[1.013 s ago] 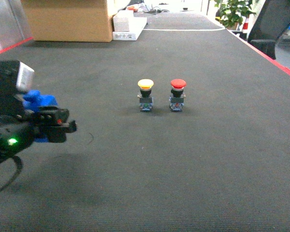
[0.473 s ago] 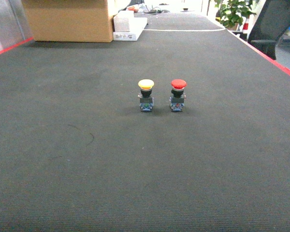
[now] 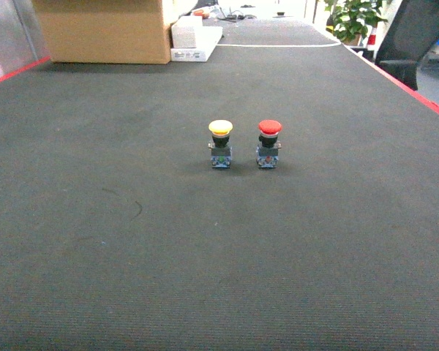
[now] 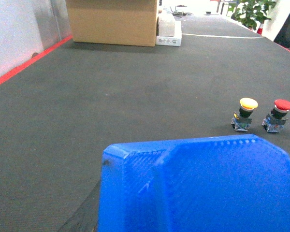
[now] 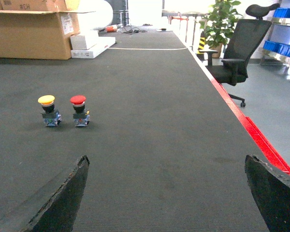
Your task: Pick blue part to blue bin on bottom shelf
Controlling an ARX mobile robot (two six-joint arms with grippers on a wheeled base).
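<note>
I read this as the carry step: the blue part fills the lower half of my left wrist view, pressed right up under the camera, so I judge the left gripper is clamped on it, though its fingers are hidden behind the part and I cannot tell for sure. The head view shows neither arm. The right gripper hangs spread wide with nothing between its 2 fingertips.

Ahead of both grippers stretches the dark mat. Far beyond the left gripper sits a cardboard box; I cannot see into it from here. Forward and to the right of the held part stand 2 push-buttons just beside each other, a yellow button and a red button, both upright.

Blue bins on a shelf show at the top right of my right wrist view, so I reckon the next move calls for turning the base toward the rack while keeping the grip firm.
</note>
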